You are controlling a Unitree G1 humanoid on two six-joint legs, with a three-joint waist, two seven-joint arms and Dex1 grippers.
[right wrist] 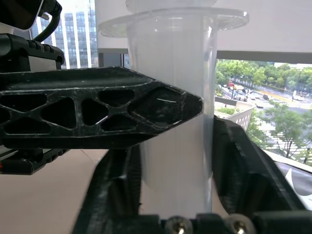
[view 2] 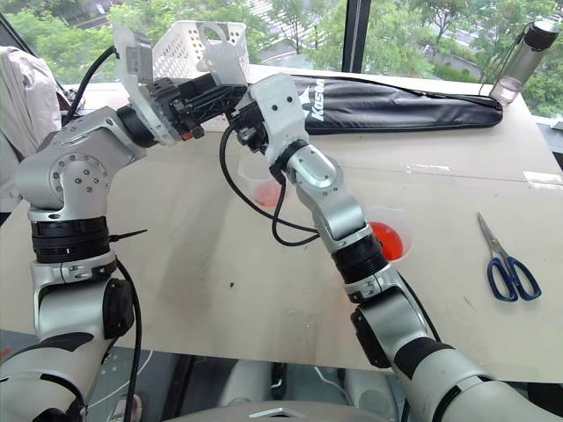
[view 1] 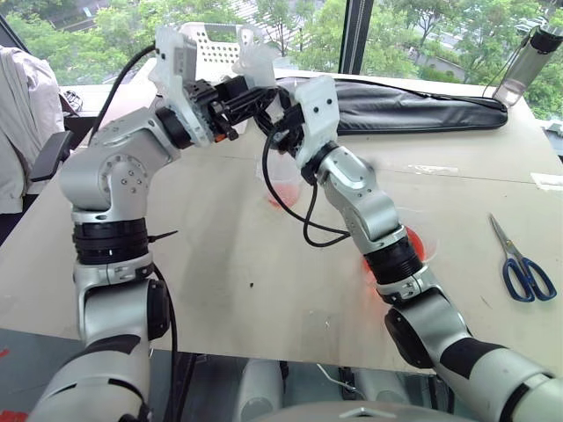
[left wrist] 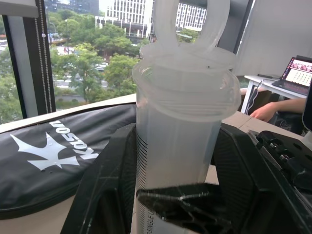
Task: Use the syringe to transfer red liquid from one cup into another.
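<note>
Over table (view 1: 264, 281), both tools clasp syringe (left wrist: 180, 122)

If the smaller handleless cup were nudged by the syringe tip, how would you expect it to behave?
The small cup looks thin, clear and nearly empty, with just a pink trace at its base, so it is probably light and would slide or tip easily. The handled measuring cup, wider and holding red liquid, likely sits steadier.

Head cameras look forward and down over the tabletop (view 1: 264, 299) from mid-range (a stereo pair, same scene). Each wrist camera sits hard against the syringe (left wrist: 180, 131), which both share, facing the windows.
</note>
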